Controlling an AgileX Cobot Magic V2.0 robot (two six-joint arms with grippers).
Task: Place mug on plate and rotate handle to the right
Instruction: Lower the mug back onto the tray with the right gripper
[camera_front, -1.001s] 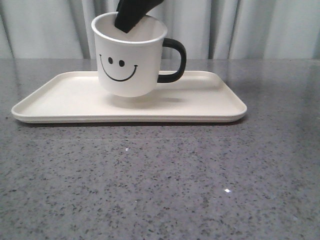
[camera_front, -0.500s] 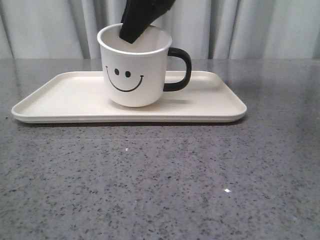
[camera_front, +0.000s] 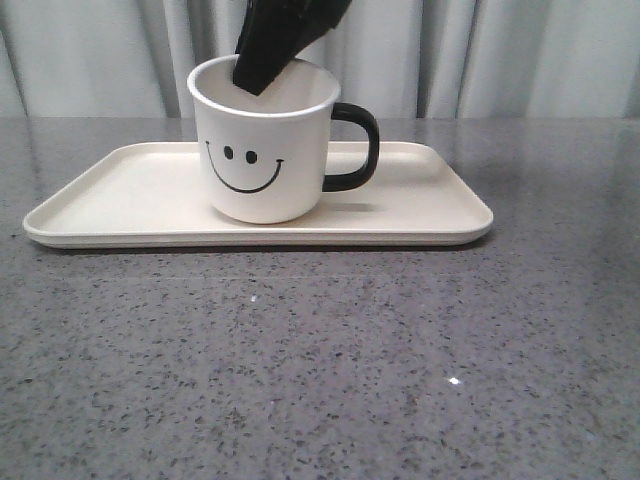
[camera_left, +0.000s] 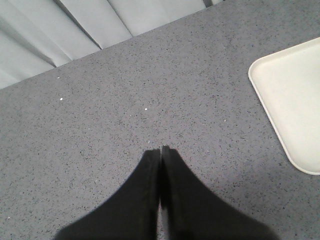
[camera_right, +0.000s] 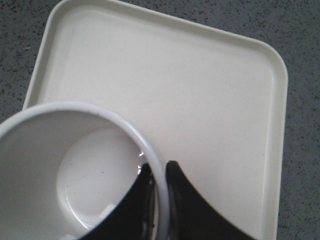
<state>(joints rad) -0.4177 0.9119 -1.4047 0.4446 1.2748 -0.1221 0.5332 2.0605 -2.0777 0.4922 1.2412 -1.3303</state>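
The white mug (camera_front: 262, 165) with a black smiley face stands upright on the cream plate (camera_front: 130, 200), near the plate's middle. Its black handle (camera_front: 355, 148) points to the right in the front view. My right gripper (camera_front: 262, 68) comes down from above and is shut on the mug's rim, one finger inside the mug and one outside. In the right wrist view the rim (camera_right: 159, 176) runs between the two black fingers (camera_right: 135, 205), with the plate (camera_right: 200, 90) beneath. My left gripper (camera_left: 160, 149) is shut on nothing above bare counter, beside a corner of the plate (camera_left: 295, 100).
The plate lies on a grey speckled counter (camera_front: 320, 360). Pale curtains (camera_front: 500, 55) hang along the far edge of the counter.
The mug has come down from slightly above the plate and tilted to standing upright on it. The right gripper still holds the rim. The handle stays pointing right.
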